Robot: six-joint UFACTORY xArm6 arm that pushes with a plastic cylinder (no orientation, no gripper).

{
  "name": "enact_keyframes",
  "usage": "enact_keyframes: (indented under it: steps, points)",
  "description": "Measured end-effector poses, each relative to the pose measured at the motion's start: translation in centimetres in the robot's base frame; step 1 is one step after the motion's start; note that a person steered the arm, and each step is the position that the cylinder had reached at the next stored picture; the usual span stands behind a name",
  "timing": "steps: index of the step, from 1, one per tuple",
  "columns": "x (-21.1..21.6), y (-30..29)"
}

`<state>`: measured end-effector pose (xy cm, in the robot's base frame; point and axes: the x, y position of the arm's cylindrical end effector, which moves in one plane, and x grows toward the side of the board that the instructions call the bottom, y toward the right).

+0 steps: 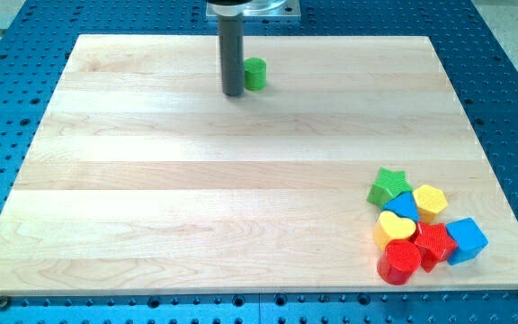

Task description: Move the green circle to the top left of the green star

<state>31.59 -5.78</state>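
Observation:
The green circle [255, 74] sits near the view's top centre of the wooden board [151, 180]. My tip [233, 92] is just to the left of it, touching or nearly touching its left side. The green star [388, 185] lies far off at the view's lower right, at the top of a cluster of blocks.
Packed below the green star are a blue block [403, 205], a yellow hexagon [431, 200], a yellow heart [395, 228], a red star-like block [434, 244], a red cylinder [400, 261] and a blue cube [466, 239]. A blue perforated table [511, 72] surrounds the board.

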Motion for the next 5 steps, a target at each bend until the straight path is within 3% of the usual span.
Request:
enact_keyframes:
  steps: [1, 2, 3, 5]
  points:
    - [-4.4, 0.1]
    - [-1.8, 6.7]
    - [10.8, 11.0]
    - [14.6, 12.0]
